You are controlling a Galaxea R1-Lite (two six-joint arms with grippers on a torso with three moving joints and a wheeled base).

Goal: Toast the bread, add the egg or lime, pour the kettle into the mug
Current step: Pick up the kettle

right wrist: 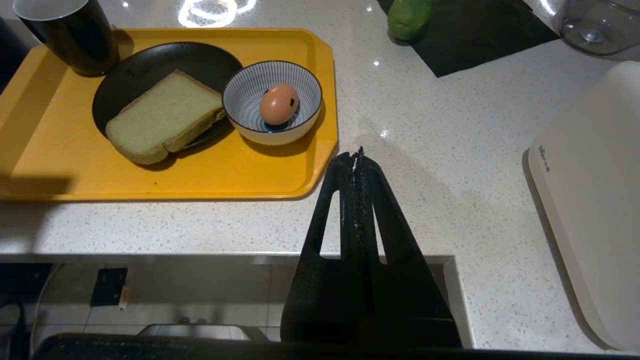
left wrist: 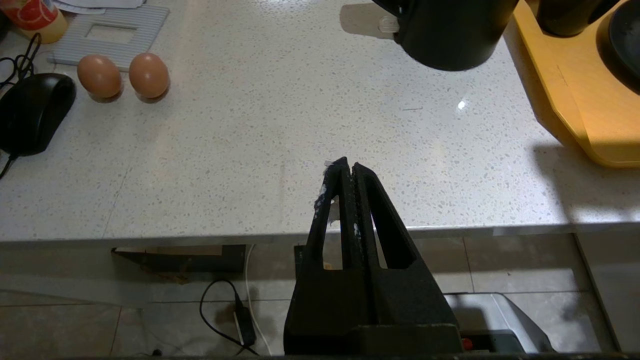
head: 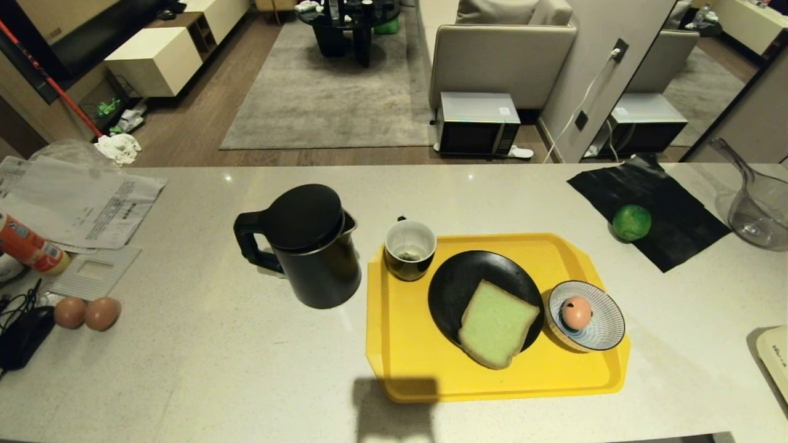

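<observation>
Over on the left of the pale speckled stone counter (head: 203, 344), two plain brown eggs (head: 86, 312) sit side by side near a black computer mouse (left wrist: 30, 112) and loose papers (head: 80, 200); they look like spares parked out of the way. The left gripper (left wrist: 348, 167) hangs just off the counter's near edge, fingers pressed together and holding nothing, and I'd judge it is simply waiting. Next comes the tall matte-black electric kettle (head: 308, 252), lid on, its loop handle turned out to the left, which would suit a grab from that side. Right beside it, on the corner of the bright yellow plastic tray (head: 406, 363), stands the small glossy black mug with a white inside (head: 410, 249), close enough that pouring needs only a short tilt. On the tray's middle a round black plate (head: 462, 283) carries the square pale-green slice of bread (head: 497, 324), which overhangs the rim toward the front. Touching that plate is a blue-and-white striped bowl (head: 606, 323) cradling the pinkish-brown egg with a dark spot (head: 576, 311), so it cannot roll. The right gripper (right wrist: 358, 155) hovers by the tray's near right corner, likewise clenched and empty. Further right and back, the small round bright-green lime (head: 631, 222) rests on the edge of a black sheet (head: 671, 203), with a clear plastic jug (head: 760, 209) beyond and a white appliance (right wrist: 590, 195) at the counter's front right. Nothing seems started yet.
</observation>
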